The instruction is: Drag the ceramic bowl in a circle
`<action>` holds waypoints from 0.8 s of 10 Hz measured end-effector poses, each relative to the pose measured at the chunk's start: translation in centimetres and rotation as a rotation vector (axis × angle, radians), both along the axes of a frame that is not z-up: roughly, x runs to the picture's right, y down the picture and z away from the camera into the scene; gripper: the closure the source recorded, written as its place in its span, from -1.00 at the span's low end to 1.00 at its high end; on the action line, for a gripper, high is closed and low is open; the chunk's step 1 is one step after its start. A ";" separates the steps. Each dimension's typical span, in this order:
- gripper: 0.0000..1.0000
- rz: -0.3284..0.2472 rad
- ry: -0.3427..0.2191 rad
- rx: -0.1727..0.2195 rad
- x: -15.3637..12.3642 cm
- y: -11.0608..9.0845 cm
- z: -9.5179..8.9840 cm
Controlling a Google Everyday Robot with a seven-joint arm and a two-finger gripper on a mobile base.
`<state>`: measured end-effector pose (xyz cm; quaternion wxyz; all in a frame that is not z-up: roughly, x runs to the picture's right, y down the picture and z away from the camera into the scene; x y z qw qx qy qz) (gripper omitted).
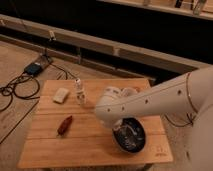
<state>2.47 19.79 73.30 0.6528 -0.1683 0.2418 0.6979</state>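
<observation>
**Desk:** Where does the ceramic bowl (pixel 131 136) sit?

**Photographer:** On the wooden table (pixel 95 142), at the near right, close to the front edge. It is wide, dark and glossy, with pale glints inside.

**Desk:** And the end effector?

**Photographer:** The end effector (pixel 121 129) reaches down at the bowl's left rim, its fingers drawn fully together. Whether they pinch the rim or merely press on it cannot be told from this angle.

**Desk:** How is the arm posed?

**Photographer:** The white arm (pixel 155 97) comes in from the right edge, sweeps left across the table's far right part, then bends at a rounded joint and drops toward the bowl.

**Desk:** What else is on the table?

**Photographer:** A small white cup (pixel 127 92) shows just behind the arm, at the far right. A small clear bottle (pixel 80 91) stands upright left of the joint, with a pale sponge-like block (pixel 61 95) farther left. A reddish-brown item (pixel 64 125) lies toward the near left. Cables (pixel 17 87) trail across the floor beyond the table's left side.
</observation>
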 end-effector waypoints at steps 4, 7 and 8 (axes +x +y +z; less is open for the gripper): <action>1.00 -0.038 -0.059 -0.020 -5.2 -1.8 1.2; 1.00 -0.035 -0.092 -0.042 -7.4 -2.7 1.3; 0.94 -0.035 -0.091 -0.043 -7.4 -2.6 1.3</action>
